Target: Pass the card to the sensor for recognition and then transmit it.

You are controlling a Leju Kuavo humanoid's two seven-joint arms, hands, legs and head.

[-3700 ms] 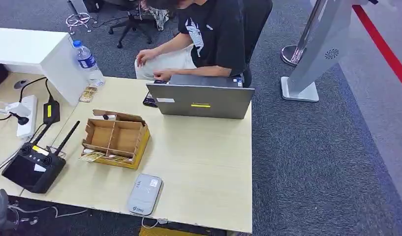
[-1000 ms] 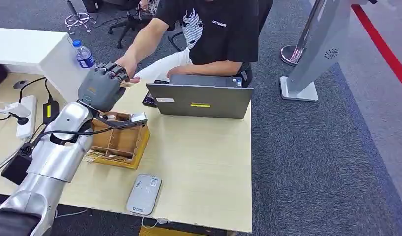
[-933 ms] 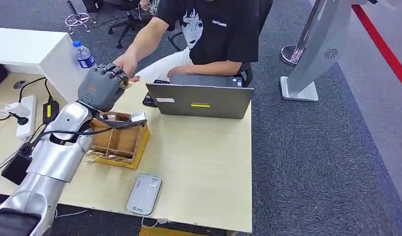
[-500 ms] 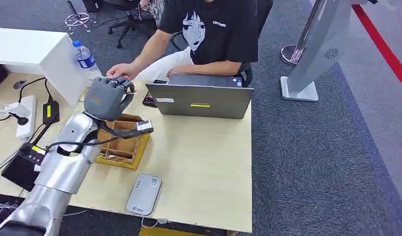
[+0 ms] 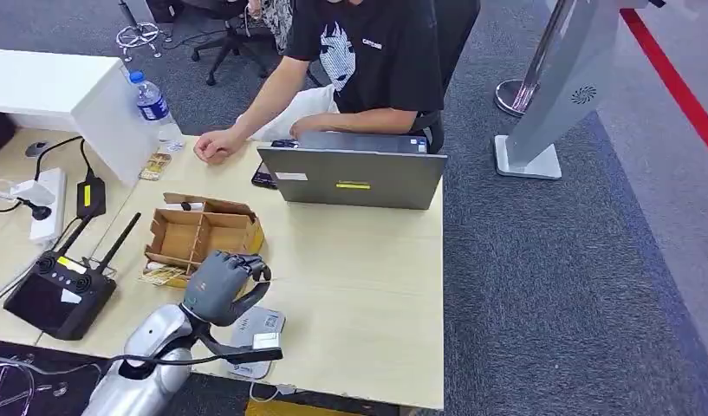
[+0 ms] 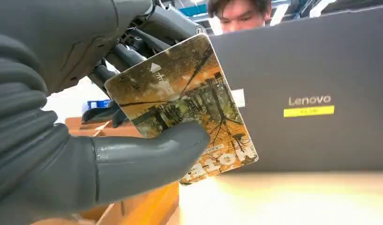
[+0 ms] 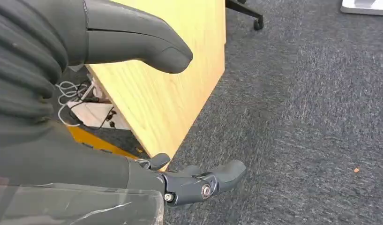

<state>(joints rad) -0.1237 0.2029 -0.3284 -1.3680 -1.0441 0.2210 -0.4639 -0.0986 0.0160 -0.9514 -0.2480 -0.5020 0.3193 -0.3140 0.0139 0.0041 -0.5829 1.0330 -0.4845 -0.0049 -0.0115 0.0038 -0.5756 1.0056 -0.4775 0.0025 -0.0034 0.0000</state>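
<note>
The card (image 6: 182,110), printed with an autumn-tree scene, is pinched in the robot's left hand (image 5: 218,286): in the left wrist view the thick grey thumb presses on its printed face and the darker fingers (image 6: 128,56) back it from behind, so it stands tilted in the air, facing the closed back of the grey laptop (image 5: 354,178). From the head view that hand hovers low over the wooden table (image 5: 359,286), well on the near side of the laptop, just above the grey card sensor (image 5: 262,334) that lies flat by the table's near edge, partly covered by the hand and wrist. Just beyond the hand, toward the laptop, sits the open cardboard box (image 5: 203,243) with its dividers, a few more cards (image 5: 164,276) lying at its near corner. Left of the box is a black remote controller (image 5: 60,295) with antennas.

Behind the laptop a person in a black T-shirt sits with one hand (image 5: 213,146) resting on the table; a water bottle (image 5: 155,108) stands farther left.

The right hand (image 7: 147,112) hangs off the table's edge over grey carpet, thumb and fingers apart, holding nothing.
</note>
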